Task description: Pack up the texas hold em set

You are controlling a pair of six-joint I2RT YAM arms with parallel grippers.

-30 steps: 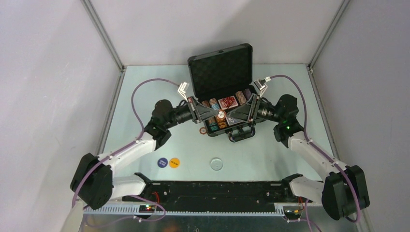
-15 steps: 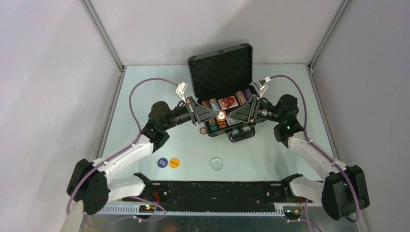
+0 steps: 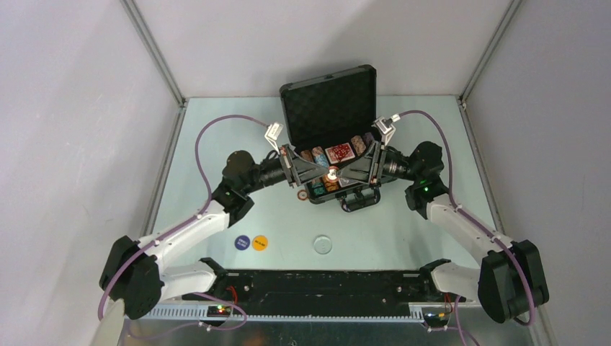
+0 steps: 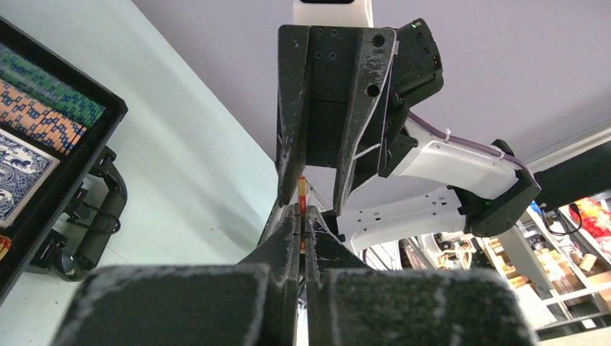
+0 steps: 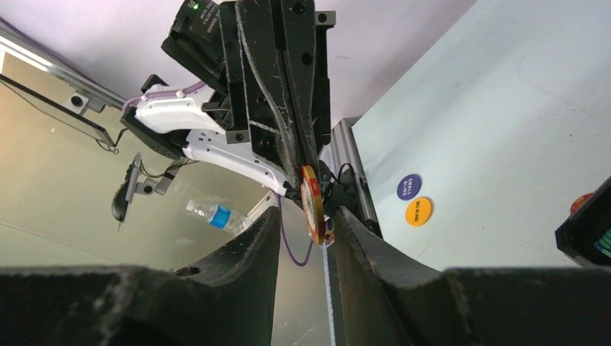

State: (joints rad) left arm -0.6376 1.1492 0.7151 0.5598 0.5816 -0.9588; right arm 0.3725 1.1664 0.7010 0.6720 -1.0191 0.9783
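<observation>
The black case (image 3: 328, 101) stands open at the table's middle back, its foam lid up. Rows of striped chips (image 3: 322, 184) and a red card deck (image 3: 339, 153) lie in its base. My left gripper (image 3: 325, 173) is shut on a red and yellow chip (image 3: 331, 173) and holds it on edge above the case. In the left wrist view the chip (image 4: 302, 189) sticks up from my shut gripper (image 4: 302, 210). My right gripper (image 3: 339, 173) faces it tip to tip. In the right wrist view it (image 5: 306, 215) is open, with the chip (image 5: 313, 205) between its fingers.
One chip (image 3: 302, 194) lies on the table by the case's left front corner. A blue button (image 3: 243, 242), an orange button (image 3: 260, 242) and a pale round disc (image 3: 323, 245) lie near the front. The case handle (image 3: 358, 202) points to me.
My left gripper has moved right with the chip, and my right gripper has edged left. Their tips now meet above the case.
</observation>
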